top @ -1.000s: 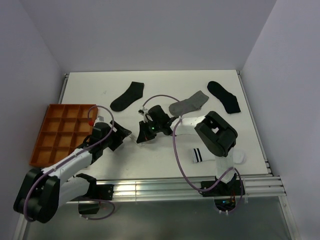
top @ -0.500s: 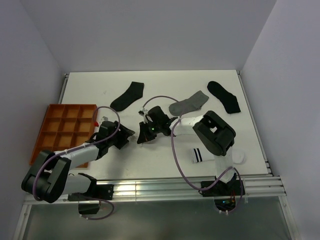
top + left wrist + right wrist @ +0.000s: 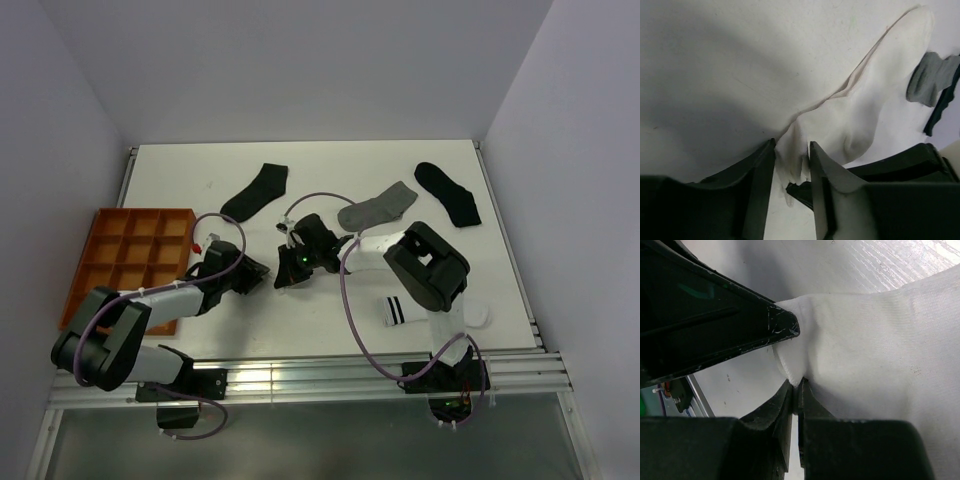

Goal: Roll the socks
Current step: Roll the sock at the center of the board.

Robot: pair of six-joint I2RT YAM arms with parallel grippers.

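Top external view: where do the socks lie?

On the white surface [image 3: 330, 165]. The grey sock [image 3: 378, 206] lies flat towards the far side, with a black sock [image 3: 255, 192] to its left and a second black sock [image 3: 447, 193] to its right. The striped sock [image 3: 398, 311] lies near the front edge, partly under the right arm. An orange tray [image 3: 96, 214] of square compartments sits at the left edge.

And the plain white one?

It shows best from the left wrist. The plain white sock [image 3: 870, 110] lies flat and unrolled, its rounded toe pointing away from the camera. The grey sock shows beside it at the right edge of that view. From above it is almost wholly hidden by the two hands, which meet near the middle of the surface.

What is the left hand doing?

The left hand [image 3: 792, 145] is down at the sock's near end, one finger on each side of a bunched fold of fabric. The gap is narrow and the fabric fills it. Whether the fingers press it I cannot tell.

The right hand?

In the right wrist view the right hand [image 3: 796, 387] has its fingers pressed together on a small pinch of the same white fabric, at an edge of the sock. A finger of the left hand comes in from the left of that view, and its tip touches the sock just above the pinch.
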